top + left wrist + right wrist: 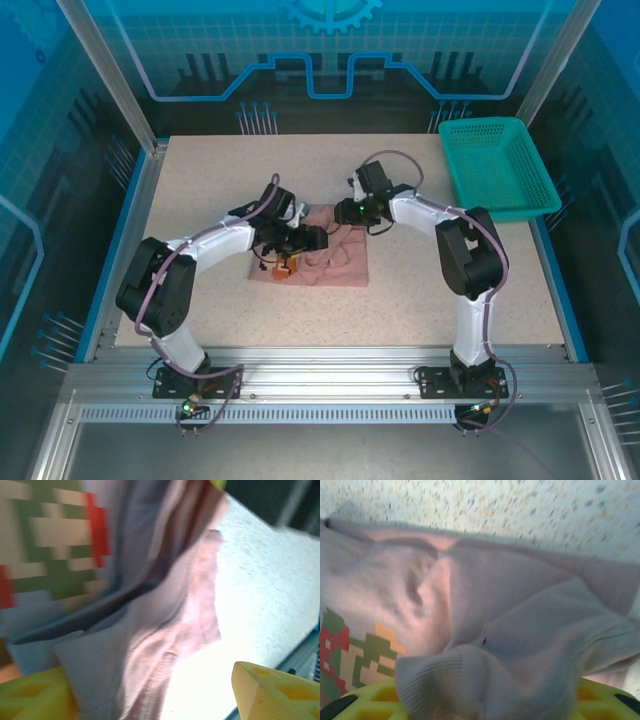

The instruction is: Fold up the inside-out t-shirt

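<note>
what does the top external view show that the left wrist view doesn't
From top external: the left arm and right arm reaching in over the bunched t-shirt at mid-table, and the teal basket at the far right corner.
From left wrist: a blurred close look at a blocky green, red and cream print, plus the yellow fingertips of the left pincer, set well apart.
Shared: pink shirt cloth lying on the speckled table.
</note>
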Controlling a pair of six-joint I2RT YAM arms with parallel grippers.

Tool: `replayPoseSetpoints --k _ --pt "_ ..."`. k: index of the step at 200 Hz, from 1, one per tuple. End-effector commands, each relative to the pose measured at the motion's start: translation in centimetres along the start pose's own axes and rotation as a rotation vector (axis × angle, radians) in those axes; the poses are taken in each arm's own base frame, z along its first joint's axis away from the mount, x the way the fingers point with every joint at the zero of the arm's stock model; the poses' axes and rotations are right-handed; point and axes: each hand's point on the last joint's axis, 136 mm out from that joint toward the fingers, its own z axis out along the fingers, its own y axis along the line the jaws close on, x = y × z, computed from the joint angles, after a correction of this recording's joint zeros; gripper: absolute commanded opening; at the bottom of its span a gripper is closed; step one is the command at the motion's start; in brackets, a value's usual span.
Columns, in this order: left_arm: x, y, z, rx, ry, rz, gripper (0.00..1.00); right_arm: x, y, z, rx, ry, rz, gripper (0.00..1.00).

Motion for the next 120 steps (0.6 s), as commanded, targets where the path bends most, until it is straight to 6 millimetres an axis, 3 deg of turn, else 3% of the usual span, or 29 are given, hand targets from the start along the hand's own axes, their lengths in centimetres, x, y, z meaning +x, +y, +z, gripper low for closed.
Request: replayPoseSetpoints --k 1,25,41,68,96,120 --pt "1.0 -4.3 2.0 0.125 0.049 0.06 0.74 -1.8 -1.6 -0.1 0.025 -0.003 0.014 0.47" --pt "1.9 -8.5 4.3 0.201 0.081 0.128 0.74 -2.8 -2.9 -0.1 0.017 0.017 0.031 0.5" --pt "2.3 -10.8 5.1 0.22 0.094 0.189 0.76 -3.5 -3.6 -0.7 0.001 0.023 0.031 0.57" --pt "2.4 -12.5 5.8 0.234 0.102 0.244 0.82 -4.1 -4.3 -2.2 -0.019 0.046 0.014 0.67" --pt "2.4 -13.3 4.3 0.25 0.076 0.312 0.87 -3.6 -5.3 -5.7 -0.001 0.017 0.006 0.72" --pt "2.5 -12.2 1.2 0.229 0.003 0.373 0.89 -0.4 -5.5 -8.7 -0.026 0.009 0.036 0.73"
